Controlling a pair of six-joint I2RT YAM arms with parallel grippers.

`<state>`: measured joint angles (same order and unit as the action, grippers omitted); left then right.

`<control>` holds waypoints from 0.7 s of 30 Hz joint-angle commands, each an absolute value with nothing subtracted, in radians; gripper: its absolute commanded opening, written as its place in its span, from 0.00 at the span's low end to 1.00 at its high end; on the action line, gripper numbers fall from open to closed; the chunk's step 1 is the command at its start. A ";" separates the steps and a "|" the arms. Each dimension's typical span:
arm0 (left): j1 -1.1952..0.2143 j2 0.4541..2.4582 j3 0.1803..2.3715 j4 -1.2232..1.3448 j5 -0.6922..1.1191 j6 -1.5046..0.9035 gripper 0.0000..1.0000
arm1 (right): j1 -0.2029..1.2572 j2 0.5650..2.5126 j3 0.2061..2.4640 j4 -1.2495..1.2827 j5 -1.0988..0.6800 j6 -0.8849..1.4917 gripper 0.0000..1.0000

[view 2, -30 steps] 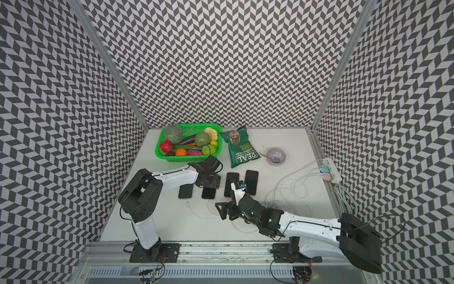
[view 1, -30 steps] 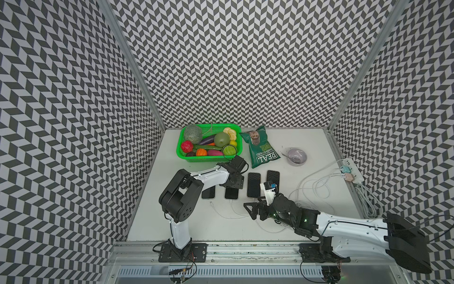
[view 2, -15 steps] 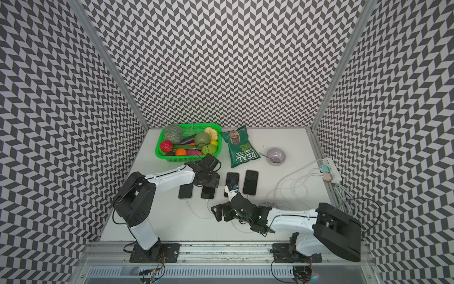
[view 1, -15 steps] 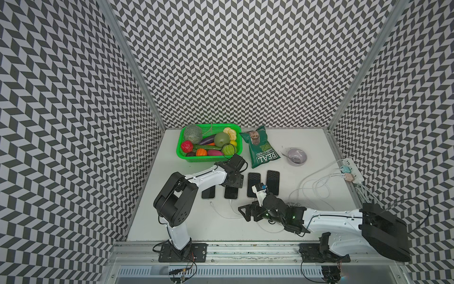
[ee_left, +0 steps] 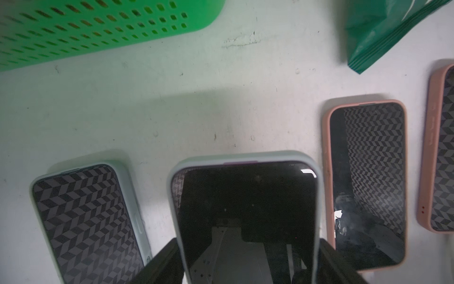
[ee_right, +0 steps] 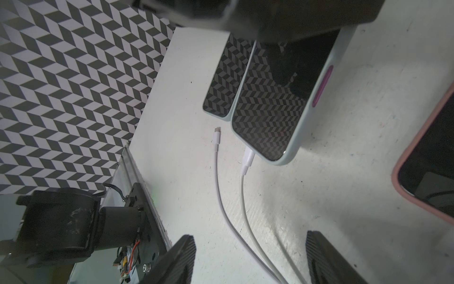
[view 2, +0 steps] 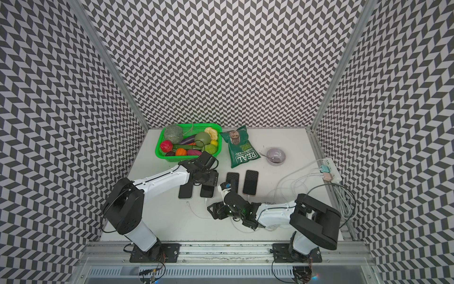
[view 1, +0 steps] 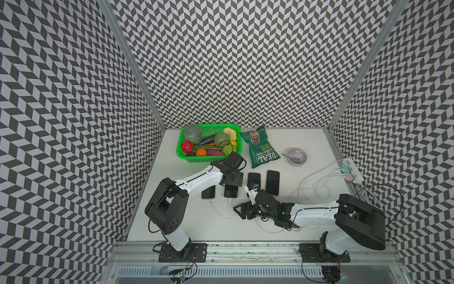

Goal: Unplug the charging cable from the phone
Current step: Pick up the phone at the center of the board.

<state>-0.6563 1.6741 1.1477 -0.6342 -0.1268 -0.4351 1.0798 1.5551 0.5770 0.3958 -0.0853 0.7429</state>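
Left claw (ee_left: pixel 248 265): clenched on the long edges of the phone (ee_left: pixel 245 196), mint case, one dark finger (ee_left: pixel 159 265) on each side. Right claw (ee_right: pixel 253 258): released, jaws apart, low over the worktop (ee_right: pixel 344 159), gripping nothing. Two white leads run between its fingers (ee_right: pixel 181 258). One is the charging cable (ee_right: pixel 248 157), plug seated in the phone's near end. The other, a loose cable (ee_right: pixel 217 137), lies just beside it, plug bare on the worktop.

Count:
- Phones 4, in a row: 2 mint-cased (the held one and the neighbour phone (ee_left: pixel 83 216)) and 2 pink-cased phones (ee_left: pixel 366 184). The held one is second from the left arm's side.
- Basket of toy produce (view 1: pixel 208 161): 1
- Crisp bag (view 1: pixel 261 147): 1
- Bowl (view 1: pixel 303 153): 1
- Power strip (view 1: pixel 353 172): 1, at the right edge, carrying 2 plug adapters (view 1: pixel 345 169)

Against a second ago: the right arm's elbow has drawn in from the right corner, and its claw sits further toward the left arm's side. Left claw is on the same phone.

Pose: left arm reaches forward from its base, wrist bent down over the phone row. Right arm is folded low, forearm near level along the front of the worktop
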 commanded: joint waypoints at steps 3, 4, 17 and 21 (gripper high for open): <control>-0.674 1.617 1.194 -0.644 -0.100 -0.422 0.00 | 1.062 1.592 0.624 0.464 -0.123 0.718 0.67; -0.677 1.614 1.198 -0.646 -0.096 -0.424 0.00 | 1.059 1.597 0.623 0.467 -0.127 0.716 0.65; -0.695 1.575 1.213 -0.633 -0.056 -0.445 0.00 | 1.020 1.652 0.635 0.505 -0.183 0.718 0.53; -0.695 1.574 1.215 -0.625 -0.055 -0.453 0.00 | 1.021 1.656 0.622 0.523 -0.178 0.741 0.52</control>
<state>-0.6743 1.6341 1.1641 -0.6640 -0.1085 -0.4435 1.0241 1.6310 0.6182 0.5011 -0.1516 0.7212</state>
